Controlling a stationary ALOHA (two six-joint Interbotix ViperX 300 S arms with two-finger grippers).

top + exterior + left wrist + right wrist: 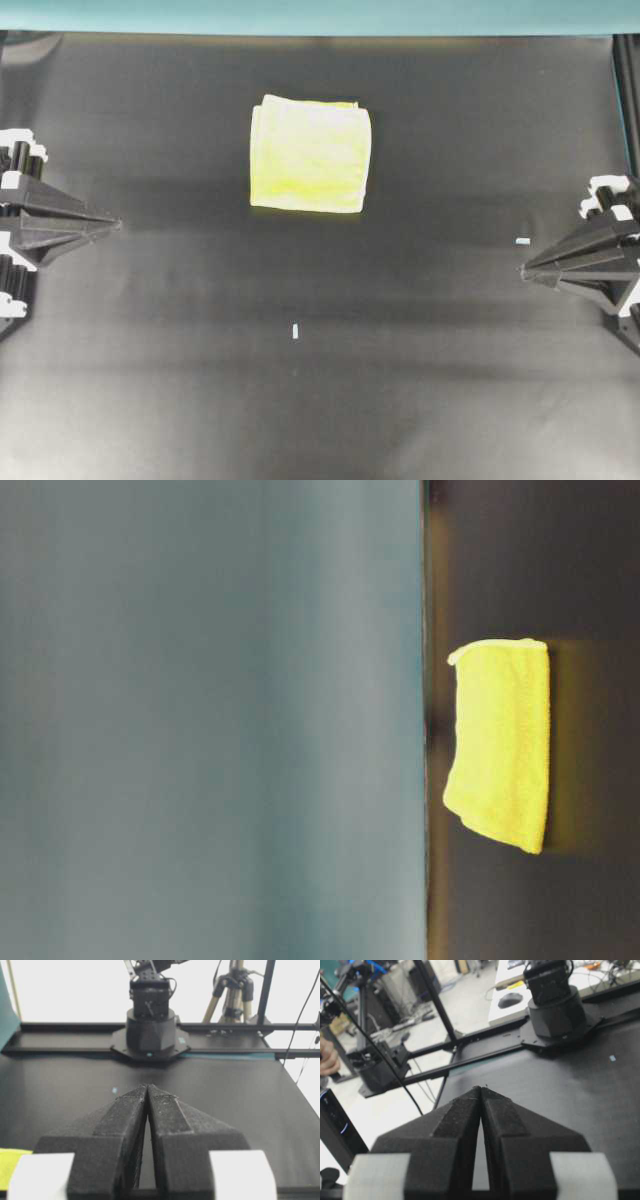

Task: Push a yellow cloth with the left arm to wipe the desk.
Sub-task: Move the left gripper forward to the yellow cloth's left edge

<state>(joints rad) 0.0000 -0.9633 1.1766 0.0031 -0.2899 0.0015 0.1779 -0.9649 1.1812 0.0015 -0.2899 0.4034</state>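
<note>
One folded yellow terry cloth [310, 154] lies on the matte black desk [320, 400]. Both black grippers, left [112, 224] and right [527, 269], rest pinched closed, well apart from it, holding nothing

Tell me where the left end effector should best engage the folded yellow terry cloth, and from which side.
Engage the folded yellow terry cloth at its left edge, coming in from the left of the overhead view. It lies flat and square on the matte black desk, so there is little height to pinch. The shut left end effector, pointing that way but nearer the camera, could probably press on it and push.
</note>
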